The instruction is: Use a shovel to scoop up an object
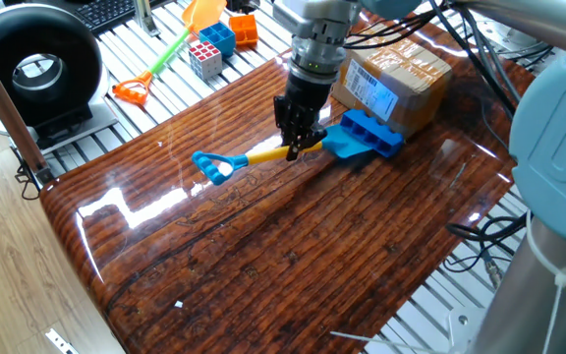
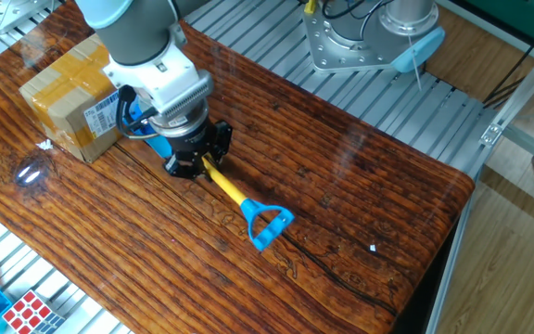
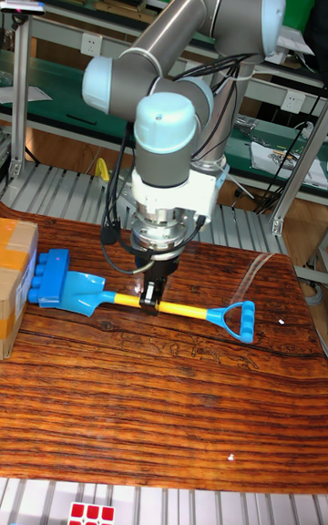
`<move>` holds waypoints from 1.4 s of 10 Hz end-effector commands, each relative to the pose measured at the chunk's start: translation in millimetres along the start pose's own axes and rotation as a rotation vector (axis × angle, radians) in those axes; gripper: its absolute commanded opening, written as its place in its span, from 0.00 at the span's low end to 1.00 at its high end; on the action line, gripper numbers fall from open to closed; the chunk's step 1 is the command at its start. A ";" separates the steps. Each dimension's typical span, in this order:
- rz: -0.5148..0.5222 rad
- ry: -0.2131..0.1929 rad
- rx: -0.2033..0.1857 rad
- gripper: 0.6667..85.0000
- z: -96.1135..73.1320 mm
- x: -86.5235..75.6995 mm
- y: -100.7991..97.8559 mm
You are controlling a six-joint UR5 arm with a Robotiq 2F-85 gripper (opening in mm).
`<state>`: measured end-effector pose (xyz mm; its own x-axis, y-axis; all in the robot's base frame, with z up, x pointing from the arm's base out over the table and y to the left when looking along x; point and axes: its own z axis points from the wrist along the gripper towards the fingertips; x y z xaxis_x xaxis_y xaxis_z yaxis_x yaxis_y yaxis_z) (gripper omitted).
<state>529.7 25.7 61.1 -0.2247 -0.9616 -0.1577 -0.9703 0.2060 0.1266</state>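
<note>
My gripper (image 1: 298,147) (image 2: 193,167) (image 3: 150,302) points down and is shut on the yellow shaft (image 3: 182,309) of the shovel (image 1: 263,154). The shovel's shaft is held above the table, with its blue D-handle (image 1: 211,164) (image 2: 267,225) (image 3: 239,320) pointing away from the box. Its light blue blade (image 1: 340,146) (image 3: 82,293) meets the object, a dark blue studded block (image 1: 373,133) (image 3: 50,274). The block rests against the cardboard box. I cannot tell whether the blade edge is under it. In the other fixed view the gripper hides nearly all of the blade and block.
A brown cardboard box (image 1: 401,84) (image 2: 68,97) (image 3: 14,288) stands right behind the block. Off the wooden table (image 1: 263,256), on the slatted bench, lie an orange-and-green toy shovel (image 1: 180,44), a puzzle cube (image 1: 205,61) (image 2: 31,311) and small bins (image 1: 232,34). A black round device (image 1: 32,69) stands further out.
</note>
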 end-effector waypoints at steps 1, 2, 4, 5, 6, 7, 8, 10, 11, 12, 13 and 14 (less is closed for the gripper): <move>0.042 0.030 0.021 0.00 -3.5 0.1 -5.6; 0.056 0.034 0.021 0.00 -3.3 0.9 -5.5; 0.064 0.053 0.026 0.00 -2.3 5.7 -7.7; 0.065 0.057 0.026 0.00 -0.7 6.3 -8.9; 0.069 0.058 0.025 0.00 0.3 6.6 -9.5; 0.075 0.065 0.025 0.00 0.2 7.5 -9.7; 0.081 0.076 0.028 0.00 -0.3 9.2 -10.5; 0.102 0.091 0.032 0.00 0.6 11.3 -12.5; 0.117 0.100 0.032 0.00 1.5 11.8 -13.8; 0.130 0.109 0.035 0.00 1.9 12.1 -15.6; 0.152 0.117 0.038 0.00 1.7 13.3 -16.1; 0.181 0.123 0.040 0.00 1.4 14.3 -16.1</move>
<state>539.6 9.2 54.9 -0.3379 -0.9408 -0.0273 -0.9369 0.3335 0.1048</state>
